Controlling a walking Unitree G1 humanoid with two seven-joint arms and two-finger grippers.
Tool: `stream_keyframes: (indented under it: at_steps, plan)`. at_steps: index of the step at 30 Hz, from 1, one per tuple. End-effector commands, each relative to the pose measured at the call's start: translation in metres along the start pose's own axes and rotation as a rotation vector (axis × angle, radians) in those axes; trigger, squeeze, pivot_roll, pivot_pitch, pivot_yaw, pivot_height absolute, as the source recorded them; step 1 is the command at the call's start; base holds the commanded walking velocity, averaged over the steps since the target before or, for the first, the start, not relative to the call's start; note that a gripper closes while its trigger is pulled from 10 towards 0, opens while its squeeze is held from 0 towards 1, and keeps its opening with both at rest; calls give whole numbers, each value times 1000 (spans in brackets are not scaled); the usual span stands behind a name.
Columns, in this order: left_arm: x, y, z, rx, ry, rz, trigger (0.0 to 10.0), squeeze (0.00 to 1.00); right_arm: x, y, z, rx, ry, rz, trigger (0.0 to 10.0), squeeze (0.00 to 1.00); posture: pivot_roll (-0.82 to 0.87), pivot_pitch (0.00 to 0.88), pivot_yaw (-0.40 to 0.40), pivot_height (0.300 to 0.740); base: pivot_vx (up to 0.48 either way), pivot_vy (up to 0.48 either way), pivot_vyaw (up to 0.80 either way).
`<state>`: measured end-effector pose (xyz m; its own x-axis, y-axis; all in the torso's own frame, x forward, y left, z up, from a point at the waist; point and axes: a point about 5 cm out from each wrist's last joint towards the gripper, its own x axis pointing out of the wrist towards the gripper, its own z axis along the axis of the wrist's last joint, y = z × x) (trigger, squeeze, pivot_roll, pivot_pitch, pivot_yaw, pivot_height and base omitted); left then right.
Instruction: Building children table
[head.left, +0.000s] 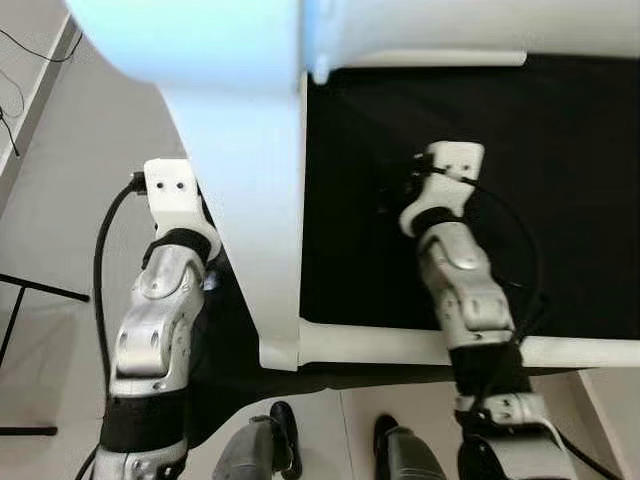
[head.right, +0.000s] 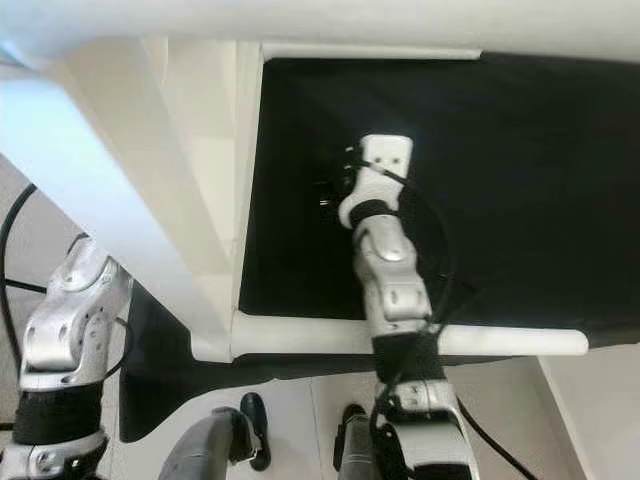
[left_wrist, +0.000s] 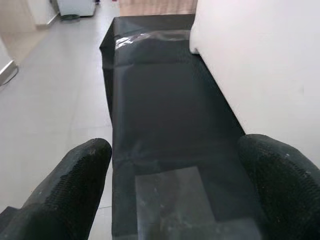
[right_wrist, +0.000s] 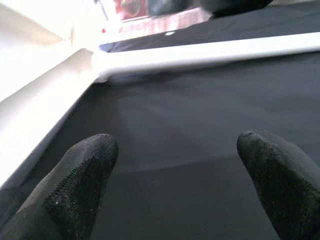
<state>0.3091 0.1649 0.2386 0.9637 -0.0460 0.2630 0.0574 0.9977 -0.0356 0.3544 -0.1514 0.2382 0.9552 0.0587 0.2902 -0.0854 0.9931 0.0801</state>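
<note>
The white table frame (head.left: 255, 200) lies on a black sheet (head.left: 560, 200), and much of it is cut off: its far rail runs out of the top of the head views as a pale blur, and the near rail (head.right: 480, 340) passes behind the right forearm. From the head, the left gripper's fingertips are hidden behind the white table frame, and the right's are dark against the black sheet beside its white wrist mount.

The wrist views show them better. The right gripper (right_wrist: 175, 180) is released, its two black fingers (right_wrist: 75, 185) spread wide with nothing between them, hovering low over the sheet inside the frame. Ahead of it a white rail (right_wrist: 210, 50) crosses, meeting a side rail at a corner ahead and to one side; that far corner is soft and blurred. Bare black sheet lies between the fingertips and those rails.

The left gripper (left_wrist: 175, 190) is likewise released and empty, outside the frame. A broad white face of the frame (left_wrist: 260, 75) stands just beside one finger (left_wrist: 280, 180). The sheet's edge drops to grey floor (left_wrist: 50, 90) on the other side, where open floor stretches ahead.
</note>
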Motion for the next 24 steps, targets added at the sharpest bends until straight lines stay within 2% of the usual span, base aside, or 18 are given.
stream_keyframes:
  at_steps: [1,5,6,7,8,14,16,19,20,24]
  plan:
    - [-7,11,-2,17,19,16,10000,0,-5,-6,1,14,-10,-19,10000,0,-23,233,48,740,0,0,0]
    - [-18,25,1,47,33,21,10000,0,-18,-23,7,-18,-32,-64,10000,0,-16,216,52,740,0,0,0]
    - [-24,29,1,64,48,24,10000,0,-23,-26,8,-35,-35,-74,10000,0,-17,210,54,740,0,0,0]
    - [-24,29,1,64,48,24,10000,0,-23,-26,8,-35,-35,-74,10000,0,-17,210,54,740,0,0,0]
    - [-34,35,-3,70,80,37,10000,0,-31,-29,8,-66,-38,-83,10000,0,-18,204,57,740,0,0,0]
    - [-46,34,-6,86,106,57,10000,0,-42,-32,6,-87,-23,-85,10000,0,-15,182,54,740,0,0,0]
    - [-50,32,-7,96,117,56,10000,0,-47,-31,3,-84,-10,-74,10000,0,-12,175,51,740,0,0,0]
    - [-66,32,-22,109,176,55,10000,0,-57,-19,-7,-93,29,-14,10000,0,-12,158,41,740,0,0,0]
    - [-66,32,-22,109,176,55,10000,0,-57,-19,-7,-93,29,-14,10000,0,-12,158,41,740,0,0,0]
    - [-92,27,-44,68,268,9,10000,0,-68,-3,-18,-78,81,98,10000,0,-13,134,30,740,0,0,200]
